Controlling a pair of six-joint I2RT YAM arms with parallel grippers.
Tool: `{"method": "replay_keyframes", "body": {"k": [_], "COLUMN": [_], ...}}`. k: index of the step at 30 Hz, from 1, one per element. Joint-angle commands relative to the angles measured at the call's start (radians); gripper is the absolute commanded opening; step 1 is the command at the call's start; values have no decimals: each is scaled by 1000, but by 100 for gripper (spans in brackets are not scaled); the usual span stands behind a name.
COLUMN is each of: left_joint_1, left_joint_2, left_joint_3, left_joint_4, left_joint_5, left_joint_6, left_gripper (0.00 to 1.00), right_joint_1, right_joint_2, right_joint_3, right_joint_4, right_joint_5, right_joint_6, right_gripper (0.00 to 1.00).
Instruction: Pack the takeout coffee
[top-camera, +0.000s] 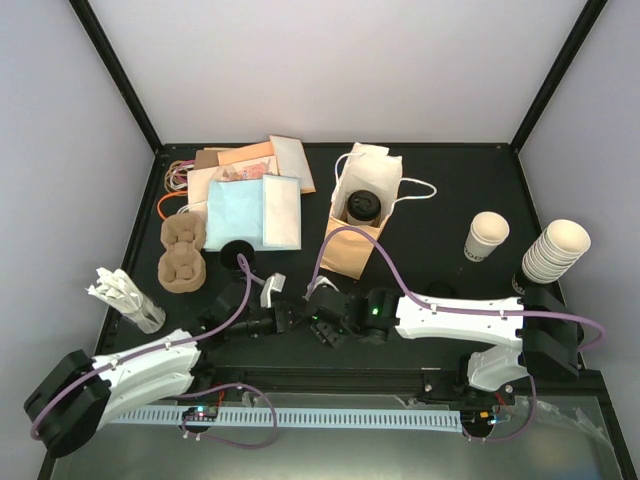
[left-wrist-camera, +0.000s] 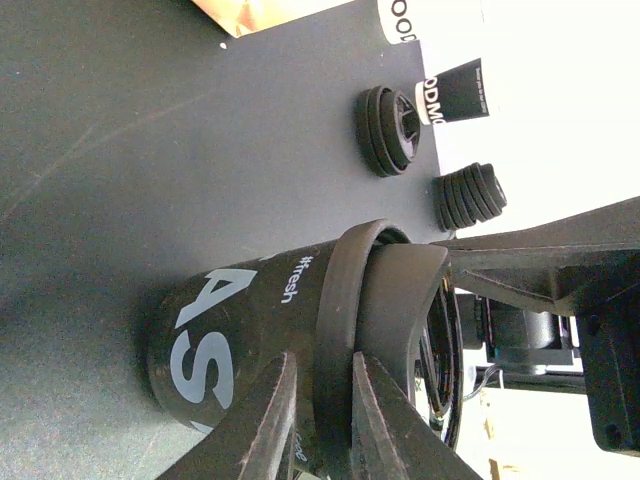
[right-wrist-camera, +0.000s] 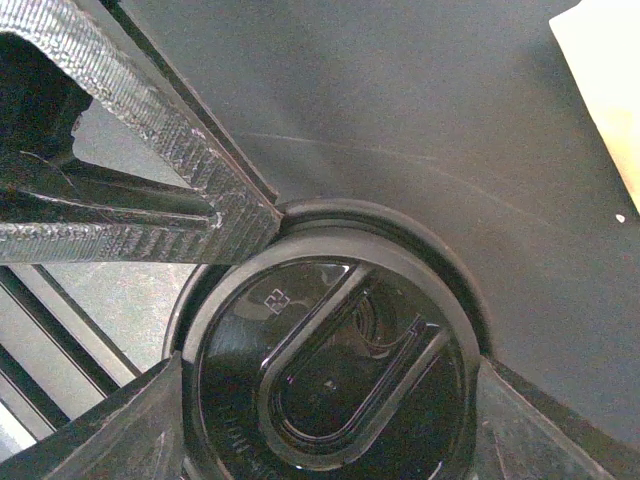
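Note:
A black paper cup with white lettering stands upright on the table. My left gripper is shut across the cup's rim band, one finger on each side. My right gripper is shut on a round black lid and holds it against the cup's mouth. In the top view the two grippers meet at the table's near middle, left and right, and hide the cup. A cup with a black lid stands inside the paper bag; its side is hidden.
A lidless white cup with black lettering and a stack of cream cups stand at the right. Two stacks of black lids lie beyond the cup. Pulp carriers, napkins and a loose black lid are at the left.

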Motion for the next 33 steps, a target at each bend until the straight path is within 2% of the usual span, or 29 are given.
{"method": "replay_keyframes", "body": {"k": [1, 6, 12, 15, 19, 21, 33], "left_joint_1": [-38, -38, -38, -38, -38, -38, -38], "left_joint_2": [125, 186, 93, 53, -18, -54, -141], "left_joint_3": [-109, -119, -65, -40, -7, 1, -32], "left_joint_4": [-184, -145, -281, -327, -360, -369, -294], "left_joint_5": [111, 112, 77, 71, 81, 96, 220], "left_joint_6": [26, 38, 66, 73, 66, 55, -11], "left_gripper": [16, 13, 15, 21, 35, 38, 40], "right_joint_1": [-6, -7, -9, -11, -15, -18, -20], "right_joint_2": [135, 147, 140, 137, 133, 133, 135], "right_joint_3": [-70, -67, -70, -72, -74, -74, -82], "right_joint_4": [-54, -53, -56, -57, -58, -58, -42], "right_joint_5": [-106, -113, -99, -95, -91, -92, -104], "right_joint_6": [3, -1, 2, 5, 7, 7, 3], "right_gripper": [71, 71, 71, 71, 70, 70, 70]}}
